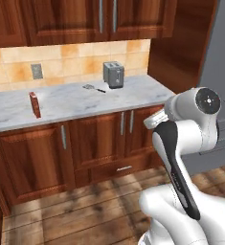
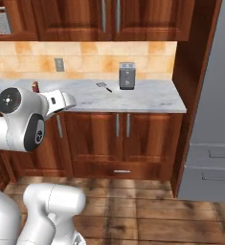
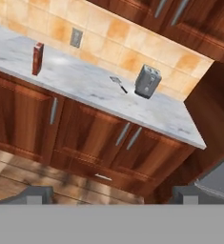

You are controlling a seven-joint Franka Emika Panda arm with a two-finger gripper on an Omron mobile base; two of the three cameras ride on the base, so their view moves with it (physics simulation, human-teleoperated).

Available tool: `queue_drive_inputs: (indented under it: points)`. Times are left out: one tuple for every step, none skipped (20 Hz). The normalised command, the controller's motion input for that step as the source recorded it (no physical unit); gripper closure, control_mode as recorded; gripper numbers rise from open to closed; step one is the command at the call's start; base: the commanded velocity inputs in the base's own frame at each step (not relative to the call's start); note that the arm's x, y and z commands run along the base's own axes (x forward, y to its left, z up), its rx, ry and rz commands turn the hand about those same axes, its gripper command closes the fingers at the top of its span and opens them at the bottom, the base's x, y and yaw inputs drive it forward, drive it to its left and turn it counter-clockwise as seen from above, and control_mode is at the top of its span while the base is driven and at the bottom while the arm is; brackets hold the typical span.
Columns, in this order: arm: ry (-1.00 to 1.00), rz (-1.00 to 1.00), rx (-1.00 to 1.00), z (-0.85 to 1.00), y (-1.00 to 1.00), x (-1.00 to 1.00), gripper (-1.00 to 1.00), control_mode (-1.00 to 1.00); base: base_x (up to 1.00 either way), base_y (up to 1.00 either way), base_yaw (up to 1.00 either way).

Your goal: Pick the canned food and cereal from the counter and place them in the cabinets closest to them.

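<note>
Item 1: my jaws, nearest, standing wide apart and holding nothing, up in the air well short of the surface, pointed down and forward at it.

Item 2: lower cupboard doors (image 3: 89, 138), beyond and below my jaws, shut.

Item 3: the surface (image 1: 80, 103), marble, well ahead of my jaws.

Item 4: cereal box (image 3: 37, 58), upright on the surface, far ahead and to the upper left of my jaws, standing alone.

Item 5: spatula (image 3: 118, 83) and toaster (image 3: 147, 81), farther along, ahead and right.

Item 6: wall cabinets (image 1: 99, 19), farthest, above the surface, doors shut.

The can is not located.

Step in hand, as I judge: approach to the cereal box. Next: close the gap, line my jaws on its narrow sides.
</note>
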Motion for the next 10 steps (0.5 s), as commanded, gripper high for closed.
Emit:
queue_drive_inputs:
  points:
    - [0.0,0.0,0.0,0.0,0.0,0.0,-1.0,1.0,-0.22,0.89,-0.03]
    - [0.0,0.0,0.0,0.0,0.0,0.0,-1.0,1.0,-0.21,0.86,-0.03]
    - [0.0,0.0,0.0,0.0,0.0,0.0,-1.0,1.0,-0.19,0.8,-0.03]
    - [0.0,0.0,0.0,0.0,0.0,0.0,-1.0,1.0,-0.17,0.74,-0.02]
    - [0.0,0.0,0.0,0.0,0.0,0.0,-1.0,1.0,-0.19,0.73,-0.02]
    - [0.0,0.0,0.0,0.0,0.0,0.0,-1.0,1.0,-0.19,0.68,-0.01]
    - [0.0,0.0,0.0,0.0,0.0,0.0,-1.0,1.0,-0.2,0.65,0.0]
    - [0.0,0.0,0.0,0.0,0.0,0.0,-1.0,1.0,-0.19,0.55,0.0]
    - [0.0,0.0,0.0,0.0,0.0,0.0,-1.0,1.0,-0.09,0.3,0.0]
    - [0.0,0.0,0.0,0.0,0.0,0.0,-1.0,1.0,0.0,0.0,0.0]
